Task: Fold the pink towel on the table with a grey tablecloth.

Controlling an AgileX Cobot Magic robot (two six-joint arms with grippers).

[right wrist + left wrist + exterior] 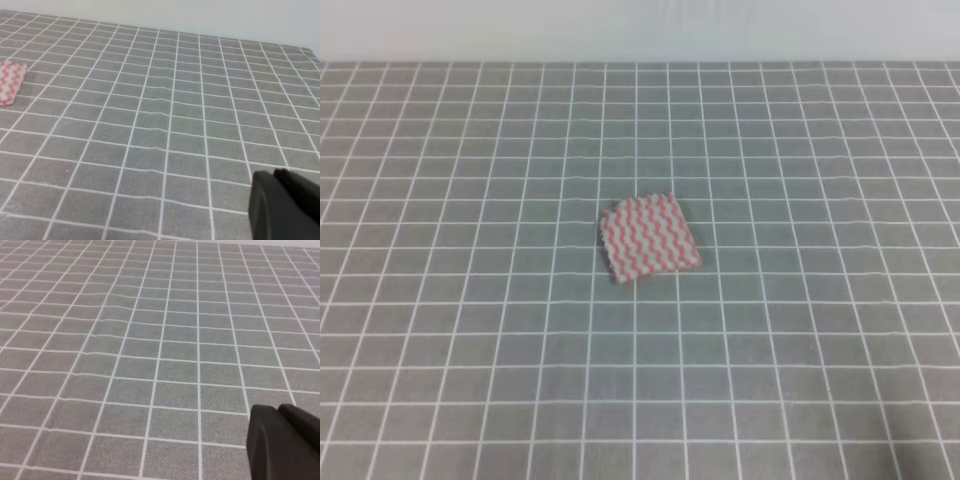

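The pink towel (pixel 651 238), with pink-and-white zigzag stripes, lies on the table with a grey tablecloth (pixel 800 330) near the middle of the exterior high view. It covers about six grid squares. Its right end also shows in the right wrist view (pixel 11 80) at the far left edge, where it looks thick and layered. Neither gripper shows in the exterior high view. One black finger (pixel 282 445) of the left gripper fills the lower right corner of the left wrist view. One black finger (pixel 282 207) of the right gripper does the same in the right wrist view. Both are far from the towel and hold nothing visible.
The grey cloth has light wrinkles (pixel 107 320) in the left wrist view and wrinkles (pixel 165 130) in the right wrist view. A white wall (pixel 640 25) runs behind the table's far edge.
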